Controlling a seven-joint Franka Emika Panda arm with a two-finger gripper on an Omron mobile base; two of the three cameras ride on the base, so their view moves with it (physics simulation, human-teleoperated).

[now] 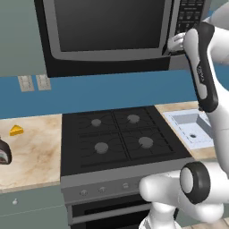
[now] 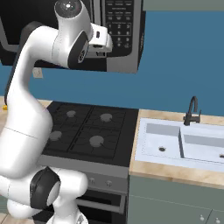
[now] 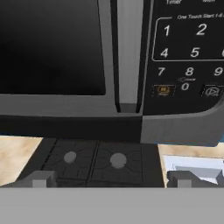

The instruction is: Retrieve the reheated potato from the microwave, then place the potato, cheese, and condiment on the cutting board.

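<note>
Your pincer (image 3: pixel 112 179) stands with its tips wide apart and nothing between them, raised close in front of the microwave (image 3: pixel 65 65), level with the door handle (image 3: pixel 127 52).

In the left base view you see the arm reaching up to the microwave's (image 1: pixel 107 31) right side, where door meets keypad (image 1: pixel 190 15); the door is shut and its dark glass hides whatever is inside. This view best gives you the bench (image 1: pixel 31 147) left of the stove (image 1: pixel 118 138), with the cheese (image 1: pixel 16 130) lying on it and, nearer you at the frame's left edge, a dark rounded thing with a label that may be the condiment (image 1: pixel 4 152).

The right base view gives you the sink (image 2: pixel 179 146) and its black tap (image 2: pixel 191 111) right of the stove (image 2: pixel 87 129), both basins bare.

The hand view shows you the keypad's (image 3: pixel 188 48) digits, the handle and two burners below.
</note>
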